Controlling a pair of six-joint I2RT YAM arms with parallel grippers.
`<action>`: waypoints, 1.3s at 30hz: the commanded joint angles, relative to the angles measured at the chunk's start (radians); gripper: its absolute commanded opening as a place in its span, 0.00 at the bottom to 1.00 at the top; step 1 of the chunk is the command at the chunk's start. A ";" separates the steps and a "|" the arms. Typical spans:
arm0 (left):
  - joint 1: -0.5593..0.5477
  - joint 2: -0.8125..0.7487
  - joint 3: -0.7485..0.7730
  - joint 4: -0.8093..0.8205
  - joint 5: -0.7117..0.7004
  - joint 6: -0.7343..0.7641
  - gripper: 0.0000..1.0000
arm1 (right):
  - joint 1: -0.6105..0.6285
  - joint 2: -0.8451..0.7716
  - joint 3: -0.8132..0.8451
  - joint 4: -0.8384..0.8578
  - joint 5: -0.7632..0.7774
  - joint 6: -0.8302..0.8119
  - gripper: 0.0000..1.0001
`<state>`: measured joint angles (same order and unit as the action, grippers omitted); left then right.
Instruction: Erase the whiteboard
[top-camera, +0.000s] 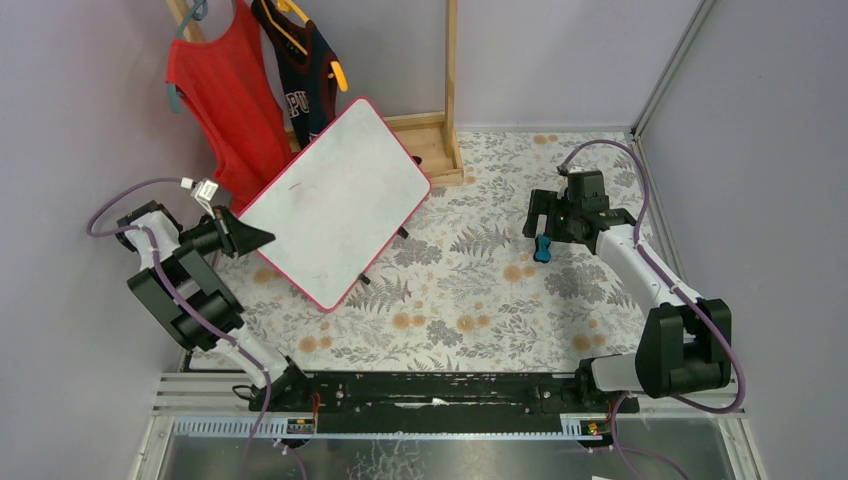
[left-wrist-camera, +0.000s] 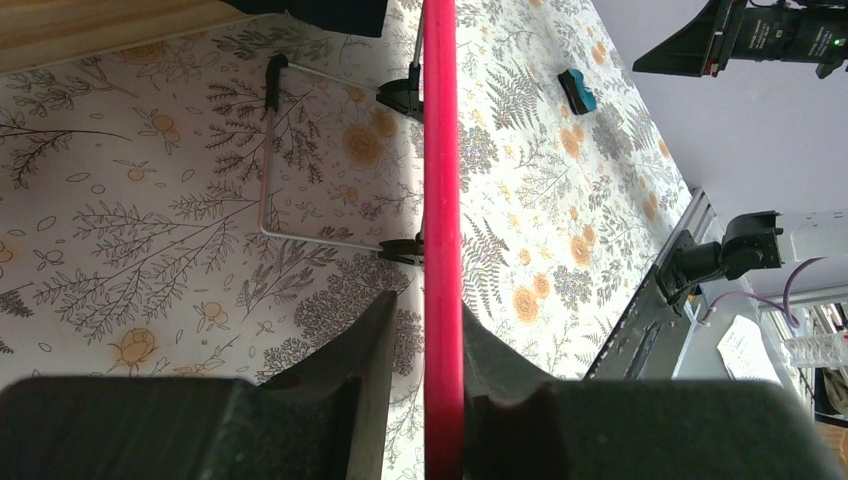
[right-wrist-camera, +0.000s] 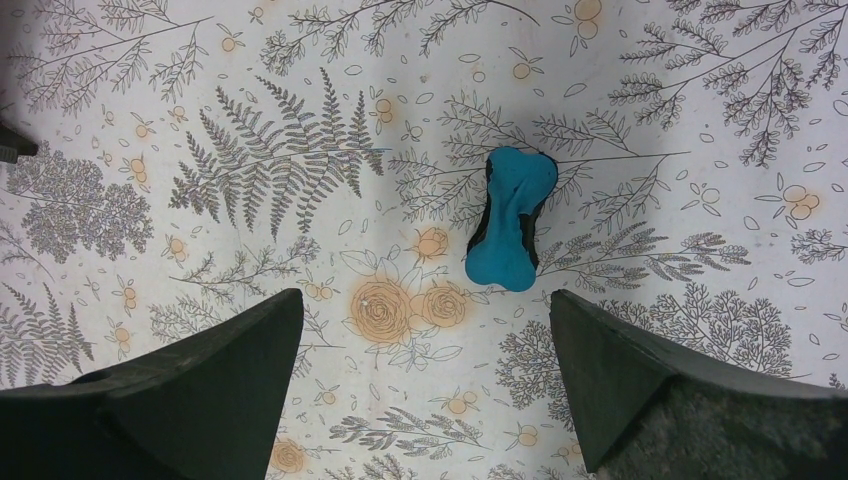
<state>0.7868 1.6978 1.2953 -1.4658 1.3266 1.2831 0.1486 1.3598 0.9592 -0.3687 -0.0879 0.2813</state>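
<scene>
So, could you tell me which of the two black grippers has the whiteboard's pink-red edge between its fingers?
The left gripper: its fingers straddle the large white whiteboard's frame, while the right gripper hangs wide open over a blue bone-shaped eraser.

Left tool: my left tool (left-wrist-camera: 428, 312) has two matte black wedge fingers (left-wrist-camera: 340, 385), thick at the root and thin at the tip.
Right tool: my right tool (right-wrist-camera: 425, 300) has the same black wedges, with a faintly grainy surface.
Left arm: behind the left tool, chunky black joint housings (top-camera: 185, 290) are joined by a white link (top-camera: 248, 350).
Right arm: behind the right tool, a white forearm (top-camera: 635, 262) runs into a black elbow block (top-camera: 685, 350).
Cables: a purple cable (top-camera: 110, 210) loops behind the left tool, and another purple cable (top-camera: 620, 150) behind the right.
Plug: a small white connector (top-camera: 205, 190) sits just behind the left tool.
Base: a black rail (top-camera: 430, 390) lies farthest from both tools.
</scene>
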 joint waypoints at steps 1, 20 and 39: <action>-0.004 -0.027 0.002 0.012 -0.066 -0.013 0.23 | 0.006 -0.001 0.003 0.021 0.007 0.007 0.99; 0.000 -0.153 0.047 0.014 -0.060 -0.145 0.37 | 0.006 -0.001 -0.002 0.026 0.005 0.009 0.99; 0.210 -0.293 -0.003 0.014 -0.148 -0.132 0.42 | 0.008 -0.015 -0.015 0.038 -0.004 0.014 0.99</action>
<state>0.9615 1.4246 1.3136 -1.4586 1.2011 1.1374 0.1497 1.3716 0.9497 -0.3538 -0.0887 0.2882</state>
